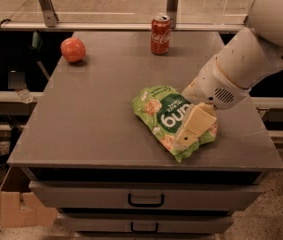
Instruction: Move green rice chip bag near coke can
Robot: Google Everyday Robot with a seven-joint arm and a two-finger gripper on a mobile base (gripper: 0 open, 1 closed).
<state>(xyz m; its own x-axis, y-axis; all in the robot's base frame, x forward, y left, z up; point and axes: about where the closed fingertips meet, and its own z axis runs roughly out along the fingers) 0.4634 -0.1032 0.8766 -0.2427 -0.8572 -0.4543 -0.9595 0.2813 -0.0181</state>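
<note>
The green rice chip bag (pixel 163 115) lies flat on the grey table top (pixel 101 109), right of centre near the front edge. The coke can (pixel 160 34) stands upright at the back edge, well behind the bag. My gripper (pixel 191 129) comes in from the right on a white arm and hangs over the bag's right end, its cream fingers (pixel 195 123) covering part of the bag. I cannot see whether it touches the bag.
A round orange-red fruit (pixel 73 49) sits at the back left of the table. Drawers (pixel 146 199) are below the front edge. A railing (pixel 106 26) runs behind the table. A cardboard box (pixel 18 204) stands on the floor at lower left.
</note>
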